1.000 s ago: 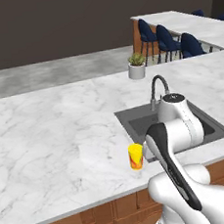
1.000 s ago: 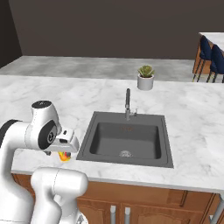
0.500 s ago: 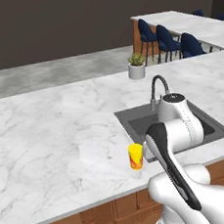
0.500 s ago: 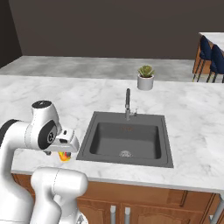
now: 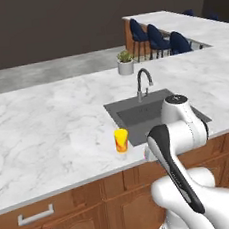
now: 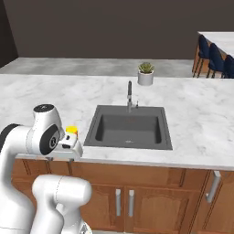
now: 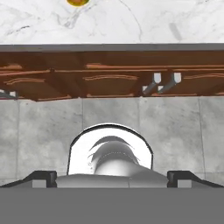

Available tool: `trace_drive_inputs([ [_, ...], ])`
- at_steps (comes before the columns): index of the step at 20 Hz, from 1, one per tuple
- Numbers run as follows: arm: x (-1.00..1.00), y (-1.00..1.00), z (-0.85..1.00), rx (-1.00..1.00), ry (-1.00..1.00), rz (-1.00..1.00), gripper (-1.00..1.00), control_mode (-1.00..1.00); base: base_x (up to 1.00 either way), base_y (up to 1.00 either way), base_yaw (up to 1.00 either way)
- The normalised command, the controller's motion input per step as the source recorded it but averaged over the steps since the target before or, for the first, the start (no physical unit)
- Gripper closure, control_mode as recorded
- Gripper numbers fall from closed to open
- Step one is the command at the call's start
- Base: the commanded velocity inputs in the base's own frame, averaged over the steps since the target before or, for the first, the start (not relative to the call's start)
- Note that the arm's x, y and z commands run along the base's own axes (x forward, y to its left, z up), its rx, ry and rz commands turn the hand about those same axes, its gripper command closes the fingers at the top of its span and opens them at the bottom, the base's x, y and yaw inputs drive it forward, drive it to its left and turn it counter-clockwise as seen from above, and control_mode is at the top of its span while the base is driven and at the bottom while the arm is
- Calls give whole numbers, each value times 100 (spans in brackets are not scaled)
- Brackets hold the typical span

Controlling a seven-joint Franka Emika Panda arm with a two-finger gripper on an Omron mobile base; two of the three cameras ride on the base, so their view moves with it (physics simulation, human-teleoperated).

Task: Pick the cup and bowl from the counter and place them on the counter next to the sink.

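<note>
A small yellow and orange cup [image 5: 121, 140] stands upright on the white marble counter [image 5: 47, 124], just left of the dark sink [image 5: 151, 113] and near the front edge. In the right base view the cup [image 6: 71, 130] peeks out behind my arm. Its rim [image 7: 78, 2] touches the top edge of the hand view. My gripper [image 7: 112, 177] hangs in front of the counter edge, facing down over the floor and wooden cabinets, apart from the cup. The jaws stand wide open with nothing between them. The bowl is out of view.
A slim dark faucet [image 5: 142, 80] rises behind the sink basin [image 6: 130, 128]. A small white plant pot [image 5: 125, 65] stands farther back. Blue chairs [image 5: 153, 36] line a second counter at the far right. Brown cabinet doors [image 6: 137, 201] sit below the worktop.
</note>
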Motion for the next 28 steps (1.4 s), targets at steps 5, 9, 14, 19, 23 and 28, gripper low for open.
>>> trace_drive_inputs([
  [5,0,0,0,0,0,0,-100,100,-34,-35,-29],
  [9,0,0,0,0,0,0,-100,100,0,-31,-46],
  [14,0,0,0,0,0,0,-100,100,4,-55,-74],
  [19,0,0,0,0,0,0,-100,100,8,-37,-83],
  [23,0,0,0,0,0,0,-100,100,8,-30,-84],
  [28,0,0,0,0,0,0,-100,100,6,-32,-83],
])
